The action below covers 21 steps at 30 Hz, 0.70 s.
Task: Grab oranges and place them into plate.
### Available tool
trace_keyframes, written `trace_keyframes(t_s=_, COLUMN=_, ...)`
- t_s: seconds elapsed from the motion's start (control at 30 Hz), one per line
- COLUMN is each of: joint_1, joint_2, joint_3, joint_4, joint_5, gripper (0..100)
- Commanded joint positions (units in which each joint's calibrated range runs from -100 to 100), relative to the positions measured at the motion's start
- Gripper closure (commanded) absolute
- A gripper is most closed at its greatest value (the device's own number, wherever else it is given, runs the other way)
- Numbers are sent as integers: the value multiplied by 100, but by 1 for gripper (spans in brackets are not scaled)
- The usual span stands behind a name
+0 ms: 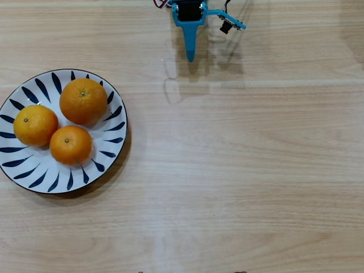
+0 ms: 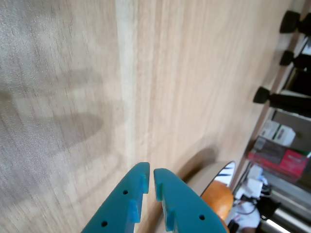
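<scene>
Three oranges clustered on blue-leaf-rimmed white plate, overhead view's left

Overhead, your tool is cut off by the top edge, its arm out of frame. In the wrist view, the tool's right finger hides most of the plate and an orange; the clutter beyond the worktop is blurred.
</scene>
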<state>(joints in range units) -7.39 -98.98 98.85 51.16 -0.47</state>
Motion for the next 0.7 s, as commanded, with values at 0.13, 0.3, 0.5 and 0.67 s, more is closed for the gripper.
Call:
trace_keyframes(t_s=0.13, joint_1=-11, joint_2=-51, joint_3=88, joint_4=-32, joint_5=-5, gripper=98)
trace_keyframes(t_s=0.3, joint_1=-3, joint_2=-51, joint_3=88, joint_4=-32, joint_5=-16, gripper=98)
trace_keyframes(t_s=0.5, joint_1=-3, joint_2=-51, joint_3=88, joint_4=-32, joint_5=-16, gripper=98)
trace_keyframes(t_s=0.67, joint_1=-3, joint_2=-51, joint_3=88, joint_4=-32, joint_5=-16, gripper=98)
